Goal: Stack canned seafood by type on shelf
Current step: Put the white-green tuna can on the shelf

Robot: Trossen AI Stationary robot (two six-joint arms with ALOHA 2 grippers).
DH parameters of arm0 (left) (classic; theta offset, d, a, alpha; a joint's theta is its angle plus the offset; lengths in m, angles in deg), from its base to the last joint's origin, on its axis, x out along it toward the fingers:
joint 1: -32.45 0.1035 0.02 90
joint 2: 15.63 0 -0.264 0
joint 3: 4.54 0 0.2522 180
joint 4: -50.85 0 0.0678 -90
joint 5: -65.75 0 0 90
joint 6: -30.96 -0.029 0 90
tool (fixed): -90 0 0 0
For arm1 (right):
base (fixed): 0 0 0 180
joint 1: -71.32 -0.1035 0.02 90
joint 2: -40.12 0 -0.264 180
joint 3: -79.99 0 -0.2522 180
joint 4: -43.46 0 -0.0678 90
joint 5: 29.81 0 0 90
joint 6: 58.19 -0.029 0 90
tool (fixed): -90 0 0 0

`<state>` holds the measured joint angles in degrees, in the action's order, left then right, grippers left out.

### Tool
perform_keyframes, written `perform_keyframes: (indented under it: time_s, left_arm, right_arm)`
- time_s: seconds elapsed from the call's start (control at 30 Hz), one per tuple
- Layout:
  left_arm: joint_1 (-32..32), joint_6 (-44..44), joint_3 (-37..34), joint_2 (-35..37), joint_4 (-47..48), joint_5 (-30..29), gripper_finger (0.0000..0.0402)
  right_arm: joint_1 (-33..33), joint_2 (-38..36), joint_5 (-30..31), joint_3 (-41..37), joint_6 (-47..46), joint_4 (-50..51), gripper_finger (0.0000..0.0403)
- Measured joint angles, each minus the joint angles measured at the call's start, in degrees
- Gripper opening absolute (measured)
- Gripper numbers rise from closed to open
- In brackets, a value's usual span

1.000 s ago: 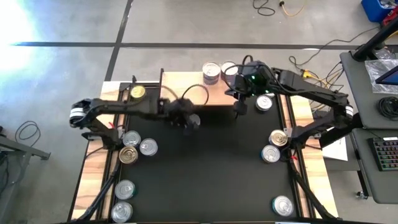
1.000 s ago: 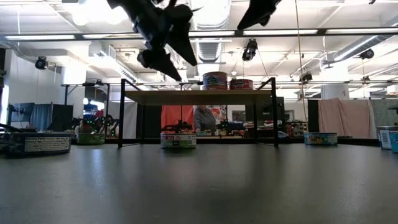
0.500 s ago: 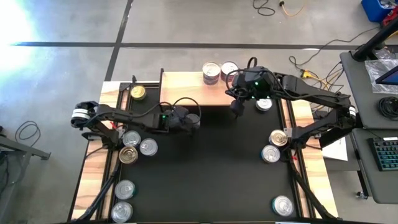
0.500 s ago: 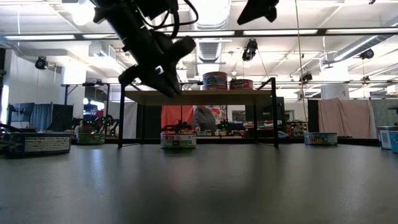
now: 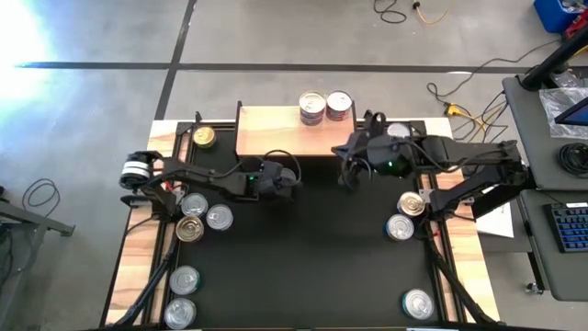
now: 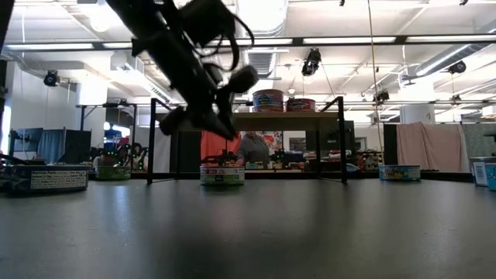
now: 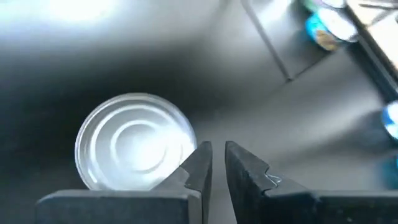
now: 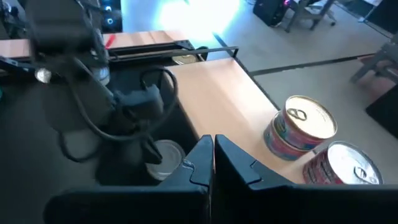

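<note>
Can [image 7: 134, 146]: silver lid, flat on the mat [image 5: 312, 267], just beside the left gripper [image 7: 217, 149]. It sits outside the jaws, against the outer face of one finger and not between them. From table height it lies below the gripper, under the front edge of the shelf [image 5: 271, 129].

Left jaws: clenched to a thin slit with nothing in them. A second ago they stood wide and much higher, level with the shelf top. Since then the arm has dropped toward the can and snapped shut.

Reading: the closure looks to have missed. The can is untouched on the mat and is not held. My guess is the jaws must reopen and shift sideways over the can before any lift. Lifting now would bring up nothing, and a sideways nudge could push the can further under the shelf.

Right gripper [image 8: 213, 143]: clenched, empty, hanging off the shelf's front right corner. It has drawn back from the shelf over the last second. Ahead of its jaws a stack [image 8: 301, 127] of two red-labelled tins and a single one stand side by side on the board.

Further out: a gold tin [image 5: 203, 137] sits beyond the shelf's left end. Most loose silver tins lie nearer the viewer than both grippers along the mat's left and right edges. Most of the stacking remains to be done.
</note>
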<state>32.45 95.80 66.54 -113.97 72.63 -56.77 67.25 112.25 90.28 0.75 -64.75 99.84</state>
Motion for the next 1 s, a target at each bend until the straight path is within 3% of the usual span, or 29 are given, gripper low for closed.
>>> perform_keyframes:
  time_s: [0.13, 0.33, 0.7, 0.87, 1.0]
  left_arm:
    - [0.2, 0.1, 0.1, -2.5, 0.3, -0.1, 0.0007]
    - [1.0, -1.8, 1.5, -5.4, 2.3, -6.2, 0.0001]
    - [3.2, -11.8, 1.6, -8.7, 3.1, -1.1, 0.0001]
    - [-0.7, -20.2, 1.7, -8.0, 3.5, 2.1, 0.0001]
    - [-5.1, -27.0, 1.8, -6.1, 3.9, 7.8, 0.0001]
  right_arm:
    - [-3.8, -0.1, 4.2, 0.0, -3.0, 1.3, 0.0009]
    - [-7.0, -0.1, 7.8, 0.0, -9.0, 4.4, 0.0009]
    - [-14.3, 0.1, 16.6, 0.0, -16.4, 9.9, 0.0009]
    - [-18.6, 0.4, 19.0, 0.0, -19.3, 9.4, 0.0009]
    - [-20.8, 0.7, 19.2, 0.0, -21.7, 9.4, 0.0009]
